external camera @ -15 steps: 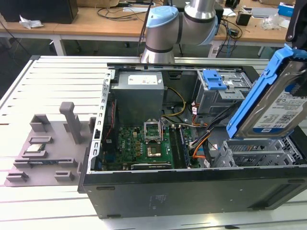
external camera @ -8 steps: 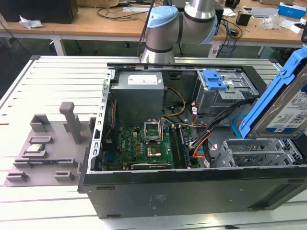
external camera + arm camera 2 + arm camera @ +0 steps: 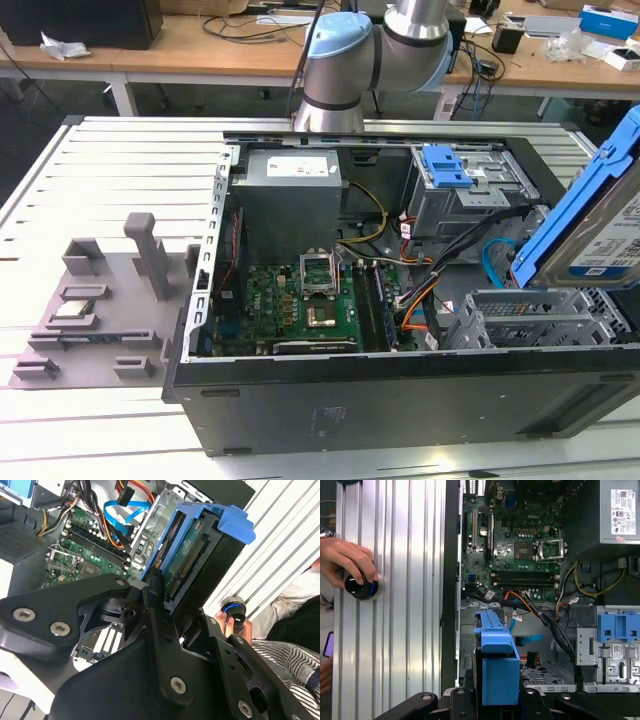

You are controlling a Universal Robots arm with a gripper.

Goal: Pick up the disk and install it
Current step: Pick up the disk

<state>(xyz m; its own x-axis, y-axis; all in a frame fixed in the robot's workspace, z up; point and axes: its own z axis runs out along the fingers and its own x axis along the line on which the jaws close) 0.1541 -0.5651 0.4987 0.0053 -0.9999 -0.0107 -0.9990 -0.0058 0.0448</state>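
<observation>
1. Exterior view: mounted high and off the arm (image 3: 345, 60). It faces down across the open computer case (image 3: 400, 400) toward the arm's base, at medium range.
2. First wrist view: faces straight down into the case, near, past the disk (image 3: 496, 675).
3. Second wrist view: oblique and very near, looking along the disk toward the motherboard (image 3: 85, 555).
4. Shared coverage: all three views include the disk and the motherboard.

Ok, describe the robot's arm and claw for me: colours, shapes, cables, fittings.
The arm is a thick silver-grey metal tube with rounded joints and a light blue cap. A thin black cable runs down beside it. The claw is matte black, built of flat angular link plates joined by silver screws.
</observation>
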